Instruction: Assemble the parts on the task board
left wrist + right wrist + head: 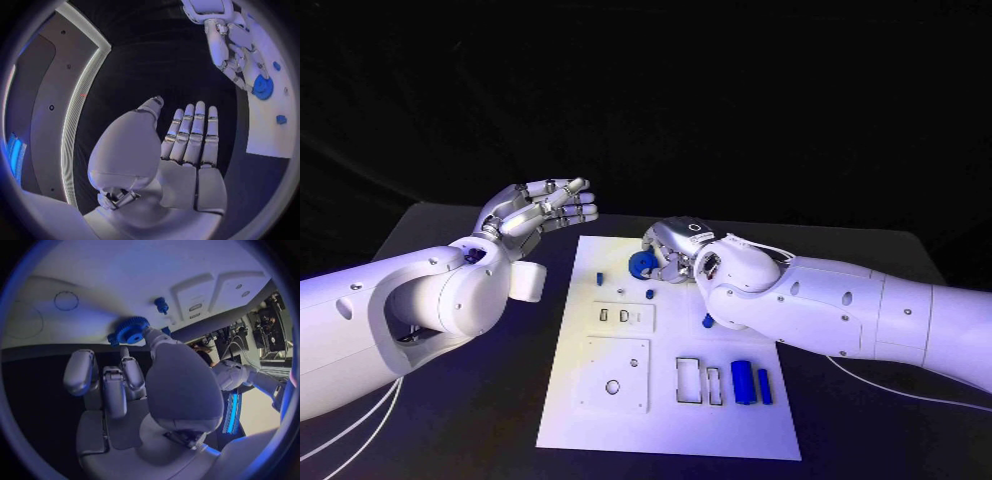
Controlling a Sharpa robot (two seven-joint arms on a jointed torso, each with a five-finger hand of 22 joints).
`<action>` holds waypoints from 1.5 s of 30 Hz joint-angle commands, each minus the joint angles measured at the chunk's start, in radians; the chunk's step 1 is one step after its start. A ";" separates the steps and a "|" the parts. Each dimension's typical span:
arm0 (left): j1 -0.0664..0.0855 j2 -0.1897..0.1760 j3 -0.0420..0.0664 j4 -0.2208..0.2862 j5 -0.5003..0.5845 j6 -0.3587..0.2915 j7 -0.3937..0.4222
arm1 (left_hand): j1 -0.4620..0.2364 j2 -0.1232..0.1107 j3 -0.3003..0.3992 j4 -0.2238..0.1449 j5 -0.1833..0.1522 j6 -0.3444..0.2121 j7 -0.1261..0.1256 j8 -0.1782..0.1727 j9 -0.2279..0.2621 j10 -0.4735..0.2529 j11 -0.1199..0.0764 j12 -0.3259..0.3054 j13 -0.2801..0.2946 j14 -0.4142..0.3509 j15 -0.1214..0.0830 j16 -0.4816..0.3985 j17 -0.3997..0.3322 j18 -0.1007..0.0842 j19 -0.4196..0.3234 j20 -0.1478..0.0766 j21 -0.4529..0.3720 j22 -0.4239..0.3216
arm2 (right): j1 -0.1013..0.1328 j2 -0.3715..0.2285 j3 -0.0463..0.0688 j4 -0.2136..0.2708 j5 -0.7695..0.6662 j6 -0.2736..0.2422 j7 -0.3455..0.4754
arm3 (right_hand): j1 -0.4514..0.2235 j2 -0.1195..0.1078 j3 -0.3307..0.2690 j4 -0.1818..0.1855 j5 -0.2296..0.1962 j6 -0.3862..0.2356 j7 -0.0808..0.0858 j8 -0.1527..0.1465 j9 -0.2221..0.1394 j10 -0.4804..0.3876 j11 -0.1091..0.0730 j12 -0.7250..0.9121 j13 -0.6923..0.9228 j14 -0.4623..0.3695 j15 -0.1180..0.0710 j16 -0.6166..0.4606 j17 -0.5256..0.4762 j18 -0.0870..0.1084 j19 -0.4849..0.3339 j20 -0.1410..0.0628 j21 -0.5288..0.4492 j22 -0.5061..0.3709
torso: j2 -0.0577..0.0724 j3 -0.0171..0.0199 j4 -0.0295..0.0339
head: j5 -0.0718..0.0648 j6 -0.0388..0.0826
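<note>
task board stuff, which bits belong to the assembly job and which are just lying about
Part of the job:
- task board
- blue gear, touched by the right hand
- two blue bars lying by the slots
- small blue peg
- small blue piece beside the right arm

Not in use now:
- left hand, raised off the board's edge, fingers apart, holding nothing
- black table

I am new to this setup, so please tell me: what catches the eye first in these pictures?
The right hand touches a blue gear at the far end of the white task board. The left hand hovers open, beside the board's far left corner. Two blue bars lie near the board's near right side.
</note>
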 commanded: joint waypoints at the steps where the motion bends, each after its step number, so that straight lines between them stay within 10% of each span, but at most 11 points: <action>1: 0.001 0.001 0.001 0.001 0.002 0.018 0.004 | 0.007 0.001 -0.001 0.005 -0.004 -0.009 0.025 -0.004 -0.002 0.005 0.004 -0.008 0.000 -0.004 0.005 -0.005 0.001 0.005 0.006 0.002 0.000 -0.002 | 0.000 0.000 0.000 -0.001 0.050 0.038 0.019 | -0.010 0.015 0.012 0.004 0.012 0.019 -0.002 0.013 -0.001 0.014 -0.003 0.015 0.015 0.102 -0.003 0.006 0.252 -0.006 0.011 0.000 0.009 0.007 | 0.000 0.0000 0.0004 | 0.000 -0.001; 19: 0.001 0.003 0.001 0.000 0.002 0.017 0.003 | 0.007 0.001 -0.001 0.006 -0.004 -0.009 0.025 -0.004 -0.002 0.004 0.004 -0.008 0.000 -0.004 0.005 -0.006 0.002 0.005 0.006 0.002 0.000 -0.002 | -0.002 0.008 -0.003 -0.020 0.103 0.086 0.015 | -0.058 0.025 0.046 0.000 0.063 0.025 -0.005 0.021 -0.015 0.027 -0.006 0.035 0.034 0.103 -0.007 0.008 0.257 -0.008 0.017 -0.005 0.015 0.020 | 0.000 -0.0007 -0.0001 | 0.001 -0.005; 37: 0.001 -0.004 0.001 -0.003 0.002 0.015 0.004 | 0.007 0.001 -0.001 0.006 -0.004 -0.009 0.025 -0.004 -0.002 0.004 0.004 -0.008 0.000 -0.004 0.005 -0.006 0.002 0.005 0.006 0.002 0.000 -0.002 | -0.001 -0.063 -0.003 0.056 0.075 -0.017 0.007 | -0.059 0.019 0.059 -0.001 0.085 0.029 -0.006 0.024 -0.019 0.037 -0.007 0.050 0.049 0.104 -0.007 0.009 0.261 -0.010 0.021 -0.005 0.021 0.028 | 0.000 0.0005 -0.0010 | 0.001 -0.002; 45: 0.001 -0.006 0.001 -0.009 0.002 0.014 0.004 | 0.007 0.001 -0.001 0.006 -0.004 -0.009 0.025 -0.004 -0.002 0.004 0.004 -0.008 0.000 -0.004 0.005 -0.006 0.002 0.005 0.006 0.002 0.000 -0.002 | 0.023 -0.185 0.002 0.147 0.164 -0.116 0.057 | -0.050 0.012 0.073 -0.005 0.091 0.034 -0.008 0.028 -0.022 0.041 -0.008 0.055 0.054 0.103 -0.008 0.008 0.258 -0.009 0.021 -0.006 0.020 0.028 | -0.007 0.0014 -0.0047 | -0.001 0.001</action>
